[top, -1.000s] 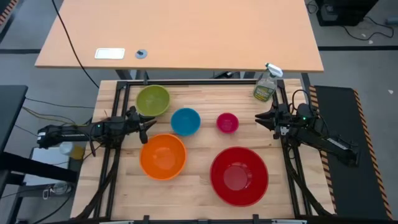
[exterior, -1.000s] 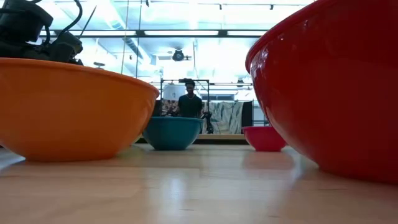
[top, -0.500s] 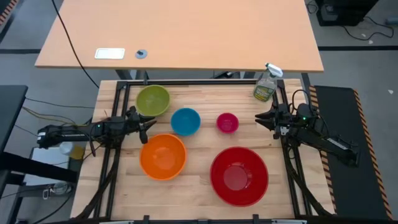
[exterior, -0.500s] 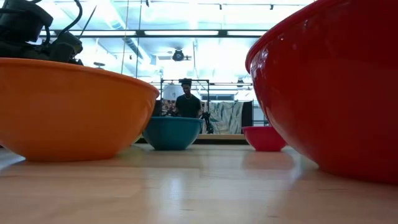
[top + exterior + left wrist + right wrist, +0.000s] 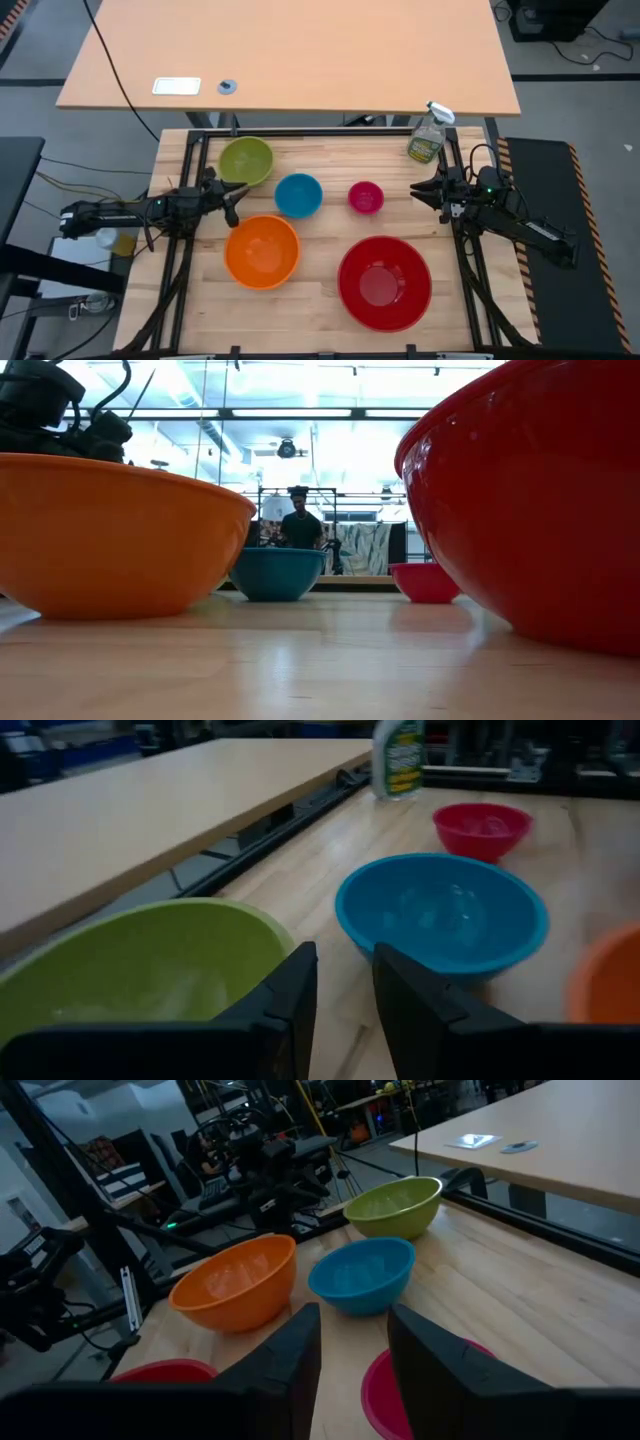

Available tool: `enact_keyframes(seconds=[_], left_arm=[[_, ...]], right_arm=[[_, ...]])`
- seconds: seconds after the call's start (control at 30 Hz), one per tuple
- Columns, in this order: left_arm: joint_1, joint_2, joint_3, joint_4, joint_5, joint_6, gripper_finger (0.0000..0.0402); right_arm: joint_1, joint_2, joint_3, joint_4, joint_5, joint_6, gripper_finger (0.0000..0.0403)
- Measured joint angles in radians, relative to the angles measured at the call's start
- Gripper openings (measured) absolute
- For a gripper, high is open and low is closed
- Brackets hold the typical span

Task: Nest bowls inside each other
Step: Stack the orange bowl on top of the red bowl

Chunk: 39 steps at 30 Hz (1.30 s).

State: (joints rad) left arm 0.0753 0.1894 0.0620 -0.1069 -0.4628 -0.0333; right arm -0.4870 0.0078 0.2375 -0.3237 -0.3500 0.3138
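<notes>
Five bowls rest upright on their bases on the wooden table: a green bowl (image 5: 245, 161) at the far left, a blue bowl (image 5: 298, 195), a small pink-red bowl (image 5: 365, 197), an orange bowl (image 5: 262, 250) and a large red bowl (image 5: 384, 283) near the front. My left gripper (image 5: 238, 196) hovers open at the left side, between the green bowl (image 5: 150, 970) and the orange bowl, pointing at the blue bowl (image 5: 440, 915). My right gripper (image 5: 418, 190) stands open at the right side, facing the small pink-red bowl (image 5: 400, 1390). Neither holds anything.
A spray bottle (image 5: 428, 133) stands at the table's far right corner. A tan desk (image 5: 290, 50) lies beyond the far edge. A person (image 5: 300, 525) stands in the room behind. Bare wood (image 5: 310, 300) lies between the orange and red bowls.
My left gripper has rolled a little about its own pointing line while staying in place between the green and orange bowls. The bowls have not moved.
</notes>
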Motion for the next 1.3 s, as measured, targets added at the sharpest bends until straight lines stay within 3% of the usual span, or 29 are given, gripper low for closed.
enact_keyframes(seconds=[0.6, 0.8, 0.93, 1.0, 1.1, 1.3], left_arm=[[0.000, 0.000, -0.002, 0.036, -0.053, -0.004, 0.0103], [0.002, 0.000, -0.002, 0.046, -0.071, 0.253, 0.0103], [0.002, -0.001, -0.002, 0.127, -0.240, 0.260, 0.0103], [0.002, 0.001, -0.002, 0.214, -0.345, 0.218, 0.0103], [0.002, 0.000, -0.001, 0.367, -0.463, 0.035, 0.0103], [0.002, 0.001, 0.000, 0.529, -0.545, -0.416, 0.0103]], right_arm=[[0.000, 0.000, 0.000, 0.037, 0.013, 0.005, 0.0128], [0.000, 0.000, 0.000, 0.209, 0.016, 0.001, 0.0128], [0.000, 0.000, 0.000, 0.393, 0.016, 0.045, 0.0128], [0.000, 0.001, 0.000, 0.484, 0.035, 0.079, 0.0128], [0.000, 0.016, 0.002, 0.537, 0.185, 0.145, 0.0128], [-0.001, 0.133, 0.001, 0.654, 0.388, 0.234, 0.0128]])
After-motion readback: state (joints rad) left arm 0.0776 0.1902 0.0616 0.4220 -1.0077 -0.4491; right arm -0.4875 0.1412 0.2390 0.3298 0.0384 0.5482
